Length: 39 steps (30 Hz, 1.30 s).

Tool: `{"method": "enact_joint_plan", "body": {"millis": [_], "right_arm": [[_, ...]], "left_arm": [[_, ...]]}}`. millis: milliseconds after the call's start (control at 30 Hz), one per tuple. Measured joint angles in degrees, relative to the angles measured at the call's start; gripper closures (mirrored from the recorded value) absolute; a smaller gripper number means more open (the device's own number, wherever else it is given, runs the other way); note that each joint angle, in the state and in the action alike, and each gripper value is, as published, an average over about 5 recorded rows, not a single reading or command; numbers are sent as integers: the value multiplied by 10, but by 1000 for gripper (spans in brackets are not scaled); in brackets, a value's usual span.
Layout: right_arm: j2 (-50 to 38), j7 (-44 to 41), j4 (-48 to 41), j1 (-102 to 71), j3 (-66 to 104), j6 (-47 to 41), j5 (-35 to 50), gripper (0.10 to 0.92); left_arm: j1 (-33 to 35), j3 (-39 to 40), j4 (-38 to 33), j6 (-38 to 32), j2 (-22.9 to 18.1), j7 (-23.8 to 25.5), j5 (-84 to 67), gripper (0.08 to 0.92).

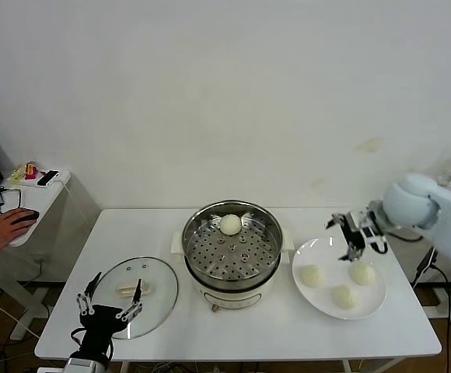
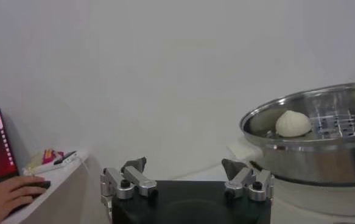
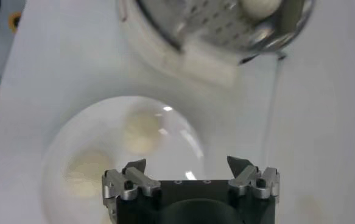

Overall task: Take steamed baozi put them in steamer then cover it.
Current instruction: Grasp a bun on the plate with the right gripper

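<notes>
The steel steamer (image 1: pixel 233 255) stands mid-table on its cream pot base, with one baozi (image 1: pixel 230 224) at the far side of its perforated floor. Three more baozi (image 1: pixel 312 275) (image 1: pixel 362 273) (image 1: pixel 343 296) lie on the white plate (image 1: pixel 323 255) to its right. My right gripper (image 1: pixel 355 235) hovers open and empty over the plate's far edge; its wrist view shows two baozi (image 3: pixel 142 131) (image 3: pixel 89 172) below the gripper (image 3: pixel 187 163). The glass cover (image 1: pixel 159 281) lies flat at the front left. My left gripper (image 1: pixel 110 299) stands open above the cover's near side, holding nothing.
In the left wrist view the left gripper (image 2: pixel 185 165) faces the wall, with the steamer (image 2: pixel 323 152) and its baozi (image 2: pixel 293 123) off to one side. A side table (image 1: pixel 35 198) at far left holds a laptop and a person's hand (image 1: pixel 4 227) on a mouse.
</notes>
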Motion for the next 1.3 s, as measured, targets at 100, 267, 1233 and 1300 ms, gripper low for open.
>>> {"method": "enact_joint_plan", "body": {"millis": [100,267,1233,1300], "right_arm": [[-3,-1,-5,-57,40,-4,-14,203],[6,-2,-24,-122,86,-6,-33,203],[159,-4,-170,-210,140,-8,-97,206],[163,-5,-175,-211,141,-10,-99,215]], "left_arm": [[1,-2,1,1,0,1,0,177],[3,-4,1,1,-1,2,1,177],[1,-22,6,3,-3,3,-1,177],[1,-22,6,3,-3,3,-1,177]]}}
